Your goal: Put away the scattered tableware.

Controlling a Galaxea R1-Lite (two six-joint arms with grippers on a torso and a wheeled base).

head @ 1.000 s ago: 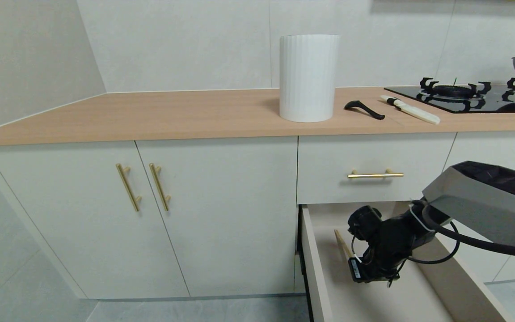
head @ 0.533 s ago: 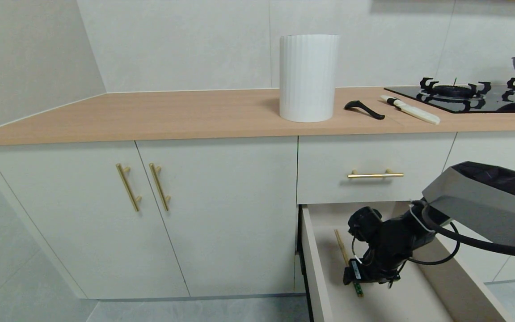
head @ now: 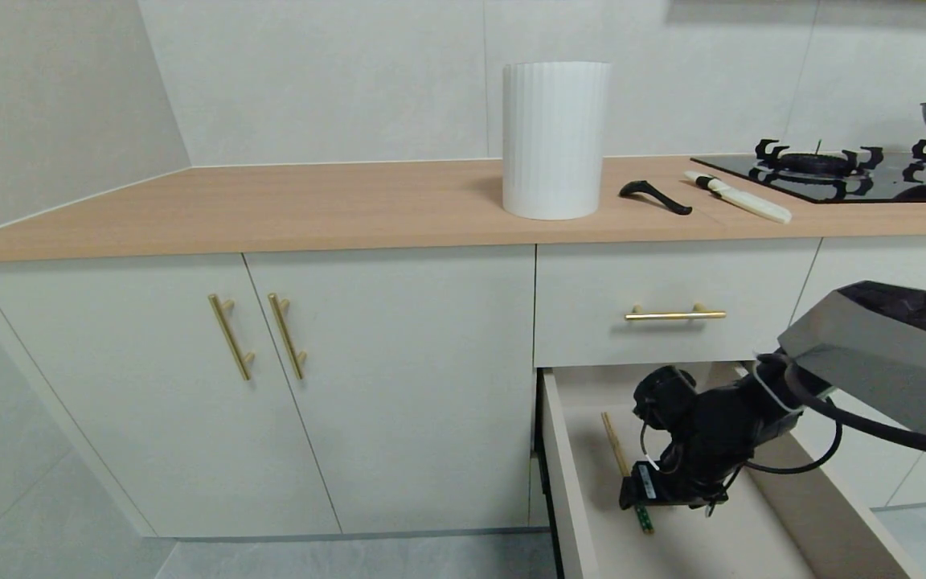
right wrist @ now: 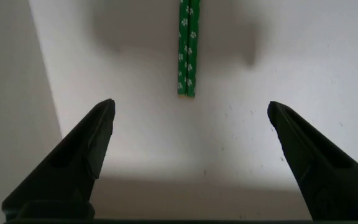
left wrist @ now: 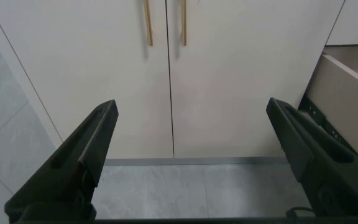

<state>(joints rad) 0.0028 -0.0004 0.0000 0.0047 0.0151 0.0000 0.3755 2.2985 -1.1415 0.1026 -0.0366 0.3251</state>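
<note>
Hovering low inside the open drawer [head: 563,450], the right end effector [right wrist: 190,118] is spread wide and empty. The chopsticks [right wrist: 188,46] lie flat on the drawer floor beneath it. The left end effector [left wrist: 190,106], also spread, faces the cabinet doors [left wrist: 229,74]. Farther back, a knife [head: 740,197] rests on the tabletop [head: 310,205].

The right arm [head: 873,354], grey at its upper link and black at the wrist, slopes down toward the robot's left with the right gripper [right wrist: 190,107] pointing downward, its dark fingers [right wrist: 79,155] spread wide, and the left gripper [left wrist: 191,109] is likewise spread wide, holding nothing.
</note>
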